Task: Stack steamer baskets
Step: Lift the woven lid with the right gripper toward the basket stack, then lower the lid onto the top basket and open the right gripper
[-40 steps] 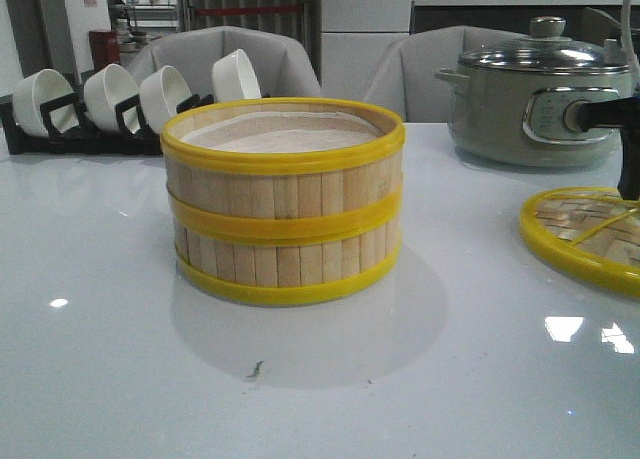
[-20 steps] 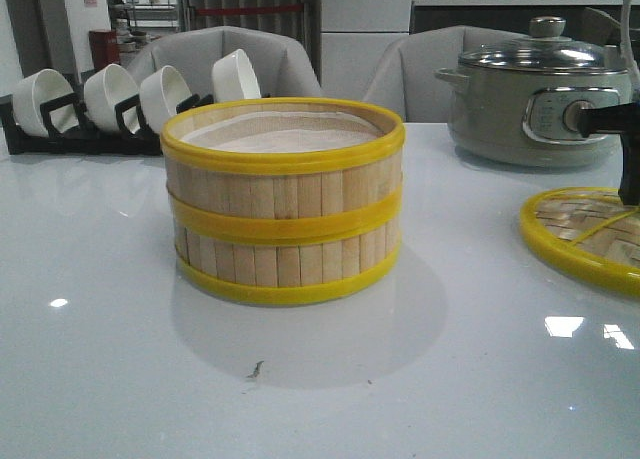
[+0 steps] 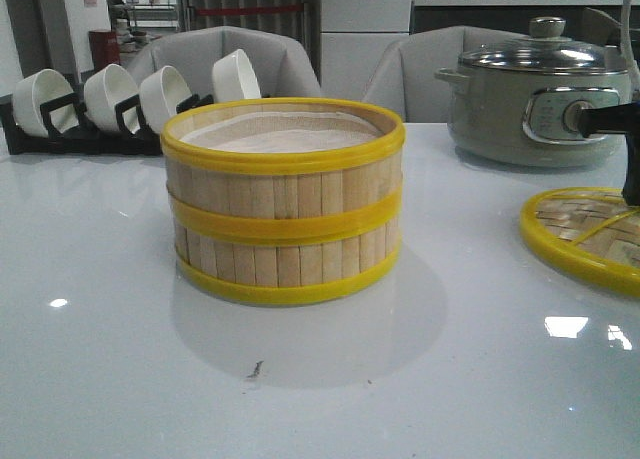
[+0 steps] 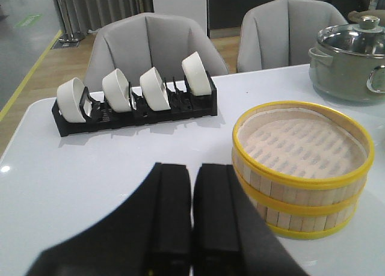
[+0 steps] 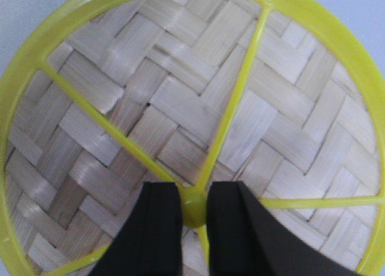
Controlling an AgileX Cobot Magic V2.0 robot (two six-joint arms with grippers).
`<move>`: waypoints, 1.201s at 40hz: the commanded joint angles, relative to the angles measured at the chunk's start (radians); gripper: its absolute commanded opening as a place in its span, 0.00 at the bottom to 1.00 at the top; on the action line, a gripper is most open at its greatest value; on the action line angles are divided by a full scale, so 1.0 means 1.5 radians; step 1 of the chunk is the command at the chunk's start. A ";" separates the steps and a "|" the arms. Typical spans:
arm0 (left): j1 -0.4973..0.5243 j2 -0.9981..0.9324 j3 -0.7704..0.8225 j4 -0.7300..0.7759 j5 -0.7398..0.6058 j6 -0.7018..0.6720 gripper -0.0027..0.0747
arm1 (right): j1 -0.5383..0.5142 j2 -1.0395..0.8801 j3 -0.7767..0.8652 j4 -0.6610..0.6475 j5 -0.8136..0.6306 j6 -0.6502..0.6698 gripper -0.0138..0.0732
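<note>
So steamer baskets sat stacked on worktop; left fingers clenched empty, right fingers pinched lid's yellow knob.

From my front view the woven lid and the right arm above it run off the frame's right edge, while the lid's hub shows between the right gripper's fingertips in the wrist view.

Two round, shallow bamboo-slat steamer baskets with bright yellow plastic rims stand stacked upright, one squarely on the other, at the table's centre. The upper one's white liner shows inside, open at twelve o'clock.
</note>
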 commanded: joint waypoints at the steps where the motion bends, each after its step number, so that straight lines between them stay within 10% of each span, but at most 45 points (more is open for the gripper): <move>1: 0.001 0.009 -0.018 0.001 -0.052 -0.005 0.17 | -0.001 -0.033 -0.023 -0.009 -0.009 -0.006 0.21; 30: 0.001 0.009 -0.018 0.001 -0.052 -0.005 0.17 | 0.237 -0.055 -0.450 0.026 0.188 -0.008 0.22; 48: 0.001 0.009 -0.018 0.001 -0.052 -0.005 0.17 | 0.408 0.037 -0.517 0.042 0.176 -0.034 0.22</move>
